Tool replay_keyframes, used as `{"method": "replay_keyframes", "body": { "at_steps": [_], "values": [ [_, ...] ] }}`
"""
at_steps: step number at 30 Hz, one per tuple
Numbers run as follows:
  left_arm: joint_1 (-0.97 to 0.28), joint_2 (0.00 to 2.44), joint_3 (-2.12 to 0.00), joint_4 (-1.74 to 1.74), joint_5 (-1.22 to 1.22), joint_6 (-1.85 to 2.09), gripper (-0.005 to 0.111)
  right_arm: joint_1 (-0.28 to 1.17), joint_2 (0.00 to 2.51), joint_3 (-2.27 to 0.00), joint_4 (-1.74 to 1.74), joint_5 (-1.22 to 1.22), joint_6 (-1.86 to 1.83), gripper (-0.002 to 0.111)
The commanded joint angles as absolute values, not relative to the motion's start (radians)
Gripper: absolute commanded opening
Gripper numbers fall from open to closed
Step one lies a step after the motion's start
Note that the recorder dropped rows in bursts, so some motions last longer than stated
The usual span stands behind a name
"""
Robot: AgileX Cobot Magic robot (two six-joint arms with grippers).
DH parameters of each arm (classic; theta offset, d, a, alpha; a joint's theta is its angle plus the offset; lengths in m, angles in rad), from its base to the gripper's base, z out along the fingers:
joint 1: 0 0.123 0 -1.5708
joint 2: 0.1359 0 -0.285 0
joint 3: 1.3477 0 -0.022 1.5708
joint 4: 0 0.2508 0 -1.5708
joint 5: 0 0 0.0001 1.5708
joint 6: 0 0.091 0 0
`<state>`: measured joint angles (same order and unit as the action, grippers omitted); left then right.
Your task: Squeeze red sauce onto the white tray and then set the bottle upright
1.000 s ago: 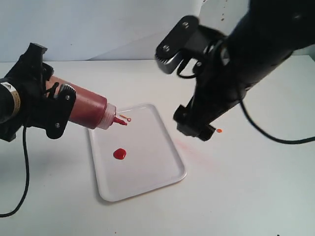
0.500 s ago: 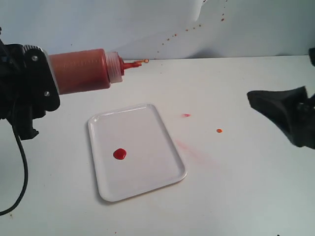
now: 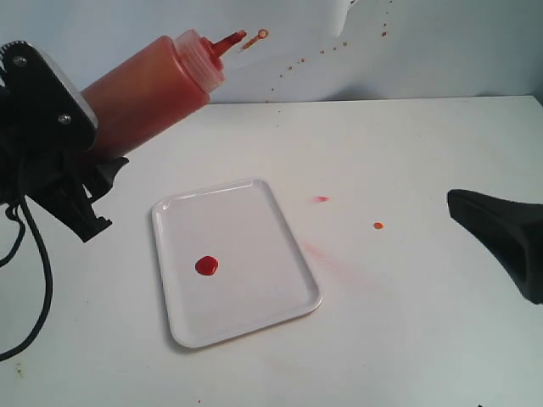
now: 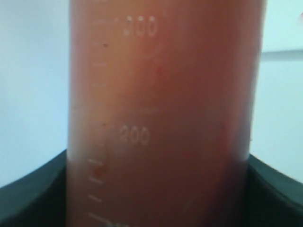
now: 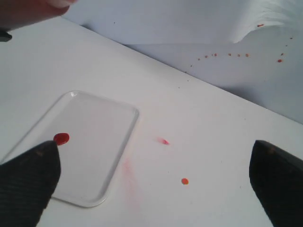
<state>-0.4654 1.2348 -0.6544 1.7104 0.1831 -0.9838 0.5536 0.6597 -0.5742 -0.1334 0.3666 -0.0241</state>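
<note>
The bottle (image 3: 148, 93) hangs above the table's left side, tilted with its red nozzle (image 3: 229, 41) pointing up and right and its cap (image 3: 262, 34) dangling on the tether. My left gripper (image 3: 89, 140) is shut on its lower body. In the left wrist view the bottle (image 4: 161, 118) fills the space between the two dark fingers (image 4: 28, 194). The white tray (image 3: 254, 297) lies flat below, with a round blob of red sauce (image 3: 206, 265) on it. My right gripper (image 5: 156, 189) is open and holds nothing, off to the right of the tray (image 5: 94, 123), with one finger (image 3: 496, 233) showing at the exterior view's right edge.
On the table to the right of the tray are a small orange spot (image 3: 378, 225), a short red smear (image 3: 321, 199) and a faint pinkish streak (image 3: 327, 254). Tiny sauce dots speckle the back wall (image 3: 297, 64). A black cable (image 3: 34, 280) hangs from the left arm.
The left gripper has raised the bottle a little higher and tipped it from nozzle-down through level to nozzle-up. The right arm has pulled back to the right edge.
</note>
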Motion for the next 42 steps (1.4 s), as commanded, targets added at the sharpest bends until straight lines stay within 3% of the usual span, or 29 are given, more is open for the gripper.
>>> {"method": "replay_keyframes", "body": {
  "at_steps": [1, 18, 29, 35, 42],
  "values": [
    [-0.47, 1.222, -0.656, 1.718, 0.129, -1.02, 0.0, 0.547, 0.656, -0.565, -0.091, 0.309, -0.018, 0.105],
    [-0.47, 1.222, -0.657, 1.718, 0.131, -1.05, 0.0, 0.547, 0.656, -0.54, 0.006, 0.284, -0.048, 0.105],
    [-0.47, 1.119, -0.657, 1.718, 0.069, -1.119, 0.0, 0.547, 0.66, -0.318, 0.278, -0.197, 0.07, 0.105],
    [-0.47, 1.029, -0.657, 1.679, -0.066, -1.128, 0.0, 0.565, 0.66, -0.305, 0.171, -0.28, 0.215, 0.105],
    [-0.47, 1.034, -0.657, 1.446, -0.359, -1.009, 0.0, 0.667, 0.701, -0.305, -0.195, -0.418, 0.434, 0.105]
  ]
}}
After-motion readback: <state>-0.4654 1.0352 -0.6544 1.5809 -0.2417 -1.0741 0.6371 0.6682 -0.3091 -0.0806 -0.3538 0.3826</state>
